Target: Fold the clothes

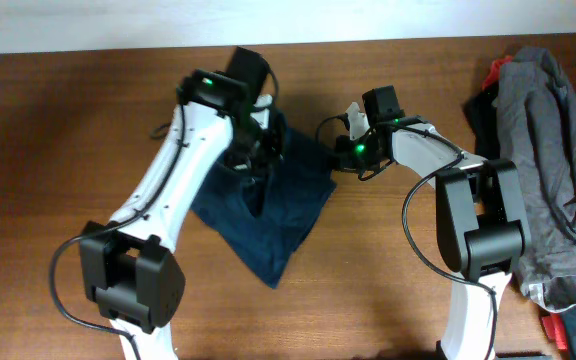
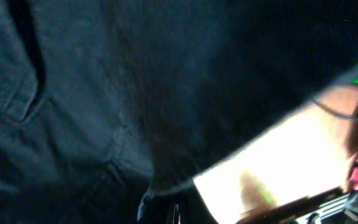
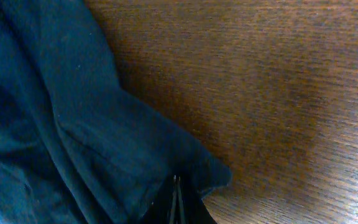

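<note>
Overhead: dark navy woven shorts (image 1: 268, 215) lie rumpled at the middle of the brown wooden table (image 1: 68, 150), left gripper (image 1: 251, 165) atop them. Left wrist: fabric fills view; grip cannot be told. Right wrist: right gripper (image 3: 178, 202) clenched on hem corner; so thin a bite may slip, collapsing the fold.

Robot lab: L arm (image 1: 173, 175), R arm (image 1: 473, 205), wood table (image 1: 48, 150).
</note>
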Action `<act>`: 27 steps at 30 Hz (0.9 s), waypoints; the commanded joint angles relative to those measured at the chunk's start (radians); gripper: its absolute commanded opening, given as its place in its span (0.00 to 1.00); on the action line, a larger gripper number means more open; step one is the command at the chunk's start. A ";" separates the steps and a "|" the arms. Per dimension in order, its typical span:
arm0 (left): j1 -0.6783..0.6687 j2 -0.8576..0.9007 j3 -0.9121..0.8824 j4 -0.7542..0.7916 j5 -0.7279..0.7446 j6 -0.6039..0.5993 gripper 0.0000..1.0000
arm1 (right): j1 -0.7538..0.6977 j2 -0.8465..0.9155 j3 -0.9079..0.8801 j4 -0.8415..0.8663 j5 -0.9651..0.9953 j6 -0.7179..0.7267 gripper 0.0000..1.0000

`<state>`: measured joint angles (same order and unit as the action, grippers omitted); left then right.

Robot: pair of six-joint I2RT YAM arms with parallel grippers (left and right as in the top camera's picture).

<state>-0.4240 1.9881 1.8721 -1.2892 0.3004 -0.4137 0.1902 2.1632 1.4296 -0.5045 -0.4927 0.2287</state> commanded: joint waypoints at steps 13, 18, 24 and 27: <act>-0.099 0.000 -0.084 0.056 0.056 -0.050 0.16 | 0.005 0.076 -0.026 -0.016 0.060 -0.003 0.04; -0.108 -0.003 -0.080 0.059 0.008 -0.047 0.17 | 0.005 0.076 -0.026 -0.019 0.060 -0.003 0.04; -0.028 -0.028 -0.025 0.001 -0.201 -0.022 0.23 | -0.002 0.072 -0.024 -0.042 0.059 -0.005 0.04; 0.050 -0.046 -0.024 -0.009 -0.302 0.024 0.36 | -0.023 0.041 -0.019 -0.073 0.059 -0.012 0.05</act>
<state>-0.4576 1.9873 1.8214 -1.2900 0.1650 -0.4381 0.1848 2.1647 1.4372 -0.5316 -0.4957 0.2279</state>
